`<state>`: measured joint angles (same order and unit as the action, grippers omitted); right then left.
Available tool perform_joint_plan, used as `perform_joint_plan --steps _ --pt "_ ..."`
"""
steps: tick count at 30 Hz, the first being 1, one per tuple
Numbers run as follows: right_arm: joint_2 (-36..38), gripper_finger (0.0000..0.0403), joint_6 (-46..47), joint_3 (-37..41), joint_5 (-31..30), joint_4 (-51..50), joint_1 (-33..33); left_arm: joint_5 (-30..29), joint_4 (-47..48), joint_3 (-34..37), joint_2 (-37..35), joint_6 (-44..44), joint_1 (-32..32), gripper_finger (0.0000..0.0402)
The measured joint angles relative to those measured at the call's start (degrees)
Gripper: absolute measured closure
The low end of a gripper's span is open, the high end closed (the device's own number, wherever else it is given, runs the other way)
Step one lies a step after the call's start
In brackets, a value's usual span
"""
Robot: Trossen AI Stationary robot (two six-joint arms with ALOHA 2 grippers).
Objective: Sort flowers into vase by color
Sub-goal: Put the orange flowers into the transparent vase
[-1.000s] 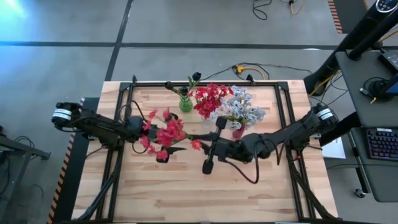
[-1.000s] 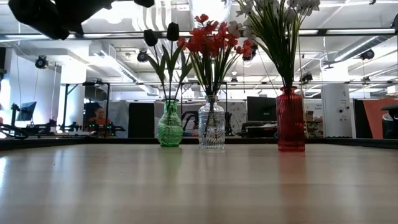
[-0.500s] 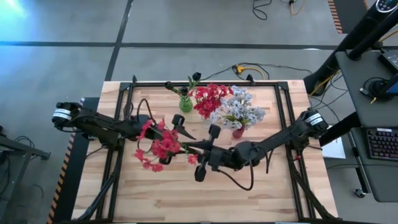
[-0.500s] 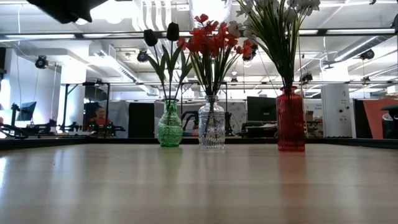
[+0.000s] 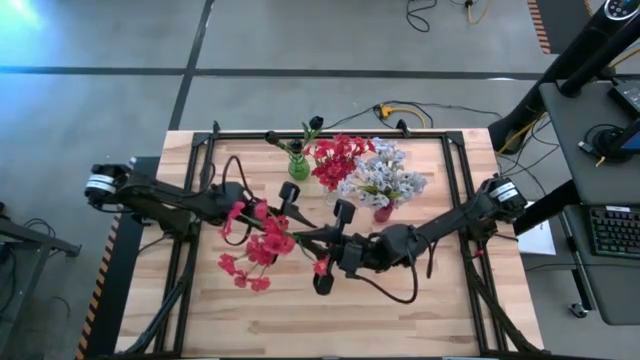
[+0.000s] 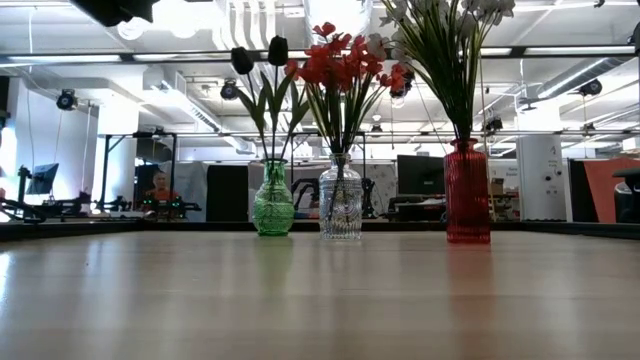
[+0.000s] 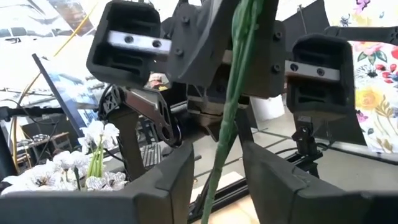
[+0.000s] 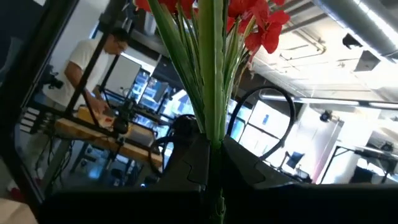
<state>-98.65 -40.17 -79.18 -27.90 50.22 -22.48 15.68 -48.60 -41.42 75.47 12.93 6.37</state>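
Note:
A red flower spray (image 5: 255, 245) hangs above the middle of the table, and my right gripper (image 5: 325, 245) is shut on its green stem. My left gripper (image 7: 217, 186) is open. Its two fingers stand on either side of that stem (image 7: 231, 106), with a gap showing on each side. At the far edge stand three vases: a green one (image 6: 273, 200) with dark buds, a clear one (image 6: 340, 205) with red flowers, and a red one (image 6: 467, 195) with pale blue-white flowers. My right gripper pinches the spray's bundle of green stems (image 8: 214, 134) between its two fingers, below the red blossoms. It comes from the table's right, slanting upward. The spray is lifted clear of the table, and its blossoms (image 5: 262, 240) reach toward the left arm.
The three vases also show in the high view, the green one (image 5: 298, 166), the clear one's red flowers (image 5: 335, 160) and the red one (image 5: 383, 210). Bare wood (image 5: 400, 310) lies along the near side. A person shows in the room beyond (image 8: 93, 68).
My right gripper has moved toward the table's left and near edges and tipped, carrying the red spray. The spray's blossoms have swung toward the near edge. My left gripper has risen beside the stem.

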Motion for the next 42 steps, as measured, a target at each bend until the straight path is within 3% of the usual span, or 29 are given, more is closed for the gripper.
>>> perform_joint_plan --steps 7,13,16,19,23,31,37,42 --pt "0.00 0.0390 -1.09 0.00 -0.13 0.00 0.26 0.47 -0.02 -2.70 4.24 0.00 0.02 0.0309" --pt "-0.02 0.0390 -1.98 -0.01 -0.78 -0.25 -0.40 1.51 0.21 -3.04 4.53 0.02 -0.02 0.0389" --pt "0.15 0.0386 -2.39 0.00 -3.00 -0.57 -1.18 1.02 2.56 -2.60 3.50 -0.05 -0.02 0.0395" --pt "0.71 0.0361 -1.93 0.00 -9.17 -1.59 -1.91 -0.11 5.93 -2.46 2.42 -0.22 -0.04 0.0400" --pt "1.28 0.0297 -0.49 -0.51 -17.38 -4.12 -3.09 -0.63 9.82 -2.41 1.32 -0.56 -0.11 0.0400" --pt "2.77 0.0194 5.30 -5.02 -28.56 -18.50 -5.46 -9.22 18.00 -2.41 -1.43 1.13 -0.13 0.0401" --pt "2.97 0.0168 14.85 -8.71 -29.72 -31.35 -5.66 -9.18 18.34 -2.39 -2.37 1.72 -0.07 0.0401" --pt "2.97 0.0166 18.70 -9.66 -29.68 -35.12 -4.93 -9.16 18.37 -2.39 -2.46 1.79 -0.07 0.0401"
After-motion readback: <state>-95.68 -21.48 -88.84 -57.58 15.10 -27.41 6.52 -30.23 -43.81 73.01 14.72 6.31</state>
